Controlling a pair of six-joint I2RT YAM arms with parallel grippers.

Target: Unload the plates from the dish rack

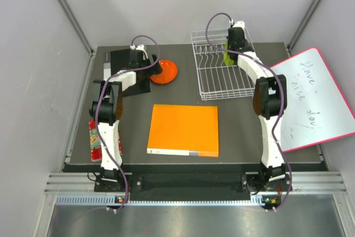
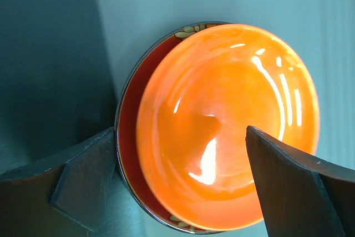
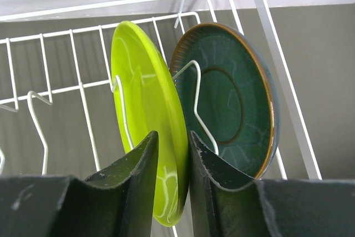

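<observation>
Right gripper (image 3: 172, 137) clamps the lime green plate (image 3: 141, 92) by its rim, upright in the dish rack (image 3: 72, 30). I judge it rigid, glossy, slippery; lift straight off the prongs (image 3: 197, 101). Left gripper (image 2: 180, 131) stands wide over the orange plate (image 2: 222, 109).

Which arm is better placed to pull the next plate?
Right: the right end effector grips the lime green round plate in the white wire dish rack; the left end effector hangs open above the orange round plate.

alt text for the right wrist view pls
The right gripper has its dark fingers closed on the rim of an upright lime green plate in the white wire dish rack. A dark teal plate stands in the slot beside it.
</observation>
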